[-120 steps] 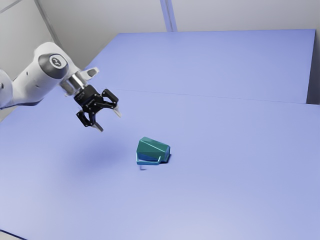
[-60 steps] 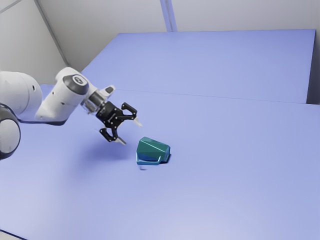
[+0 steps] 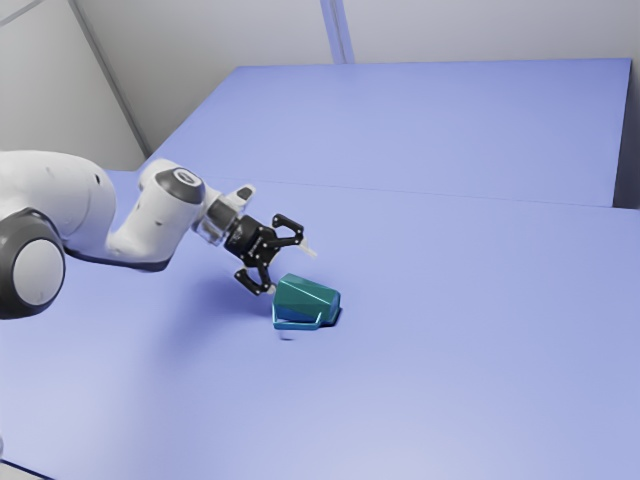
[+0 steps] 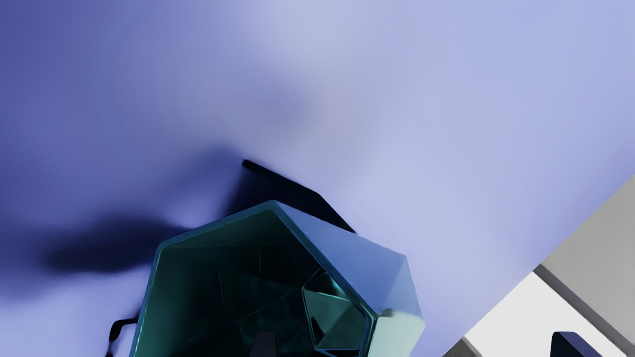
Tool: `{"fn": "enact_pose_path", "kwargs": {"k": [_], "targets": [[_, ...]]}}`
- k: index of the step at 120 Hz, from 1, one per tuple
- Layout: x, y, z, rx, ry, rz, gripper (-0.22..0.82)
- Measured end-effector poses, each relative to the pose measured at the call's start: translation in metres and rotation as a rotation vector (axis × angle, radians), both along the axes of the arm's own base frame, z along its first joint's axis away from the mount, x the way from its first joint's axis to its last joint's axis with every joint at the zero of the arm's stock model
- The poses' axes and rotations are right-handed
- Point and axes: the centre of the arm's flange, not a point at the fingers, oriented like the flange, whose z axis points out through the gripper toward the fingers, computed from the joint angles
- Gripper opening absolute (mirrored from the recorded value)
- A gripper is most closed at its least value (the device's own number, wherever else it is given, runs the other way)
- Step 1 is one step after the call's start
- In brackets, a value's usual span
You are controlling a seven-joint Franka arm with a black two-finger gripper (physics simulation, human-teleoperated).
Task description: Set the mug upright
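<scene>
Mug (image 3: 307,300): on its side on the counter (image 3: 450,330), mouth toward the fingers (image 3: 291,270), just beside them | fingers: spread, holding nothing | reach looks nearly done; grasping, righting, releasing left

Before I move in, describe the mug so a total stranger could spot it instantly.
Start with the broad blue table, then follow the white arm from the exterior view's left to its black, open pincer. Right by the fingertips lies the mug, on its side. Unlike its black and white neighbours, it is teal, faceted and hollow, with an angular handle.
</scene>
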Motion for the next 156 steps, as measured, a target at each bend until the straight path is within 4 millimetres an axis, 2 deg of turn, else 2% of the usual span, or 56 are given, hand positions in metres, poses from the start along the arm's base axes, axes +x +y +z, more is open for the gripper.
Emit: {"fn": "enact_pose_path", "kwargs": {"k": [25, 35, 47, 62, 77, 106, 135, 144, 156], "targets": [[0.002, -0.012, 0.003, 0.002, -0.007, -0.021, 0.11], [0.004, -0.015, 0.008, 0.004, -0.016, -0.027, 0.0], [0.008, -0.025, 0.015, 0.002, -0.03, -0.042, -0.08], [0.011, -0.039, 0.02, -0.006, -0.032, -0.056, -0.13], [0.012, -0.045, 0.023, 0.019, -0.039, -0.066, -0.16], [0.008, -0.061, 0.077, 0.243, -0.164, -0.212, -0.17], [-0.004, -0.051, 0.129, 0.51, -0.271, -0.351, -0.18], [-0.013, -0.046, 0.139, 0.577, -0.282, -0.387, -0.18], [-0.031, -0.041, 0.142, 0.645, -0.275, -0.431, -0.18]]}}
